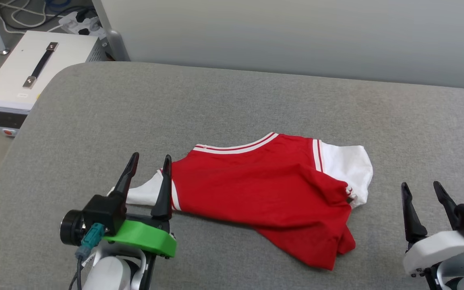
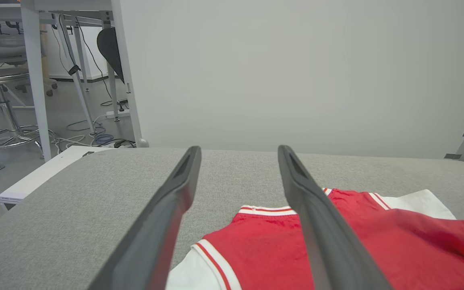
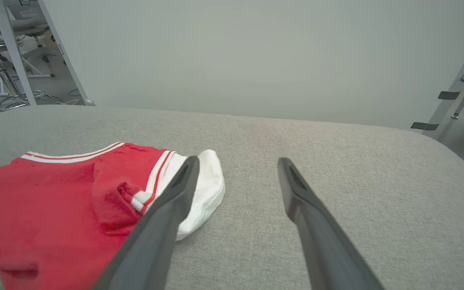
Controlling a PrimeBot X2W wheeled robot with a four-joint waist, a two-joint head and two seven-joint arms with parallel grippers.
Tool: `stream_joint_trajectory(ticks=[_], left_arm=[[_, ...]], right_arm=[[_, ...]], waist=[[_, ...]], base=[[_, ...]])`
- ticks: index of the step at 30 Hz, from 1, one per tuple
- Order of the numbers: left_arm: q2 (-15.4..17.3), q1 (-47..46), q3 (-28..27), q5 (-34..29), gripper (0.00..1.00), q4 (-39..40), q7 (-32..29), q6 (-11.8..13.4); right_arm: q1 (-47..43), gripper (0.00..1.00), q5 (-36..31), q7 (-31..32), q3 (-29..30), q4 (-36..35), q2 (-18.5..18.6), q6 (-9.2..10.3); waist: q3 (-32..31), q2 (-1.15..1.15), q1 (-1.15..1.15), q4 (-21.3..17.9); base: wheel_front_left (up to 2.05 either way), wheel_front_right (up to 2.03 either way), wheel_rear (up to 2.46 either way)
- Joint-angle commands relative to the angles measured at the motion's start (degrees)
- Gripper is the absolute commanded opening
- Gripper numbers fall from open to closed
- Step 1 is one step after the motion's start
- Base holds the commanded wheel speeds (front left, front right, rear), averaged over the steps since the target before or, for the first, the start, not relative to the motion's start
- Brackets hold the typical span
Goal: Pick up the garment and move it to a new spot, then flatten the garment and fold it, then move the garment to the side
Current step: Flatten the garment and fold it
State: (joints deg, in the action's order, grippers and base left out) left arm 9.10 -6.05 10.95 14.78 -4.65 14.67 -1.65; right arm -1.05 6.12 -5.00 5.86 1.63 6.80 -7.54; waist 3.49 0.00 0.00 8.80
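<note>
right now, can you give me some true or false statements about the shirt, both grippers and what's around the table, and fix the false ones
1. The left gripper is open and holds nothing. True.
2. The garment lies spread fully flat. False: red cloth is folded over near the white sleeve on the robot's right, and the lower edge is bunched.
3. The right gripper is shut on that sleeve. False: it is open and apart from the garment, above bare table.
4. The garment lies on a grey cloth-covered table. True.
5. The white box beside the table has a red handle. False: its handle is black.
</note>
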Motion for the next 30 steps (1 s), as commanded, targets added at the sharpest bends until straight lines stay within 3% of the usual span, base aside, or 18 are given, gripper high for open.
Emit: stream_joint_trajectory(ticks=[1, 9, 15, 22, 30], left_arm=[[-0.64, 0.01, -0.03, -0.96, 1.0, 0.33, 0.31, -0.68], [-3.38, -1.52, -1.13, -2.83, 1.0, 0.37, 0.32, -2.8], [-4.71, -2.4, -1.68, -3.45, 1.0, 0.05, 0.32, -3.9], [-5.68, -3.83, -1.99, -3.75, 1.0, 0.04, 0.32, -4.63], [-6.1, -4.31, -2.34, -3.71, 1.0, -0.08, 0.32, -5.02]], right_arm=[[1.08, 1.0, -0.09, 2.37, -0.78, -0.42, 1.6, 0.05], [10.57, 1.0, 5.29, 28.98, -8.15, 1.49, 13.05, 0.05], [18.83, 1.0, 10.77, 44.11, -12.96, 5.96, 18.27, 0.05], [25.77, 1.0, 10.39, 49.54, -17.77, 12.4, 21.9, 0.05], [28.92, 1.0, 10.88, 47.63, -21.96, 18.76, 22.66, 0.05]], waist=[[1.22, 0.0, 0.0, 1.49], [4.69, 0.0, 0.0, 5.93], [7.32, 0.0, 0.0, 9.07], [10.14, 0.0, 0.0, 12.02], [11.82, 0.0, 0.0, 13.22]], base=[[0.0, 0.0, 0.0], [0.0, 0.0, 0.0], [0.0, 0.0, 0.0], [0.0, 0.0, 0.0], [0.0, 0.0, 0.0]])
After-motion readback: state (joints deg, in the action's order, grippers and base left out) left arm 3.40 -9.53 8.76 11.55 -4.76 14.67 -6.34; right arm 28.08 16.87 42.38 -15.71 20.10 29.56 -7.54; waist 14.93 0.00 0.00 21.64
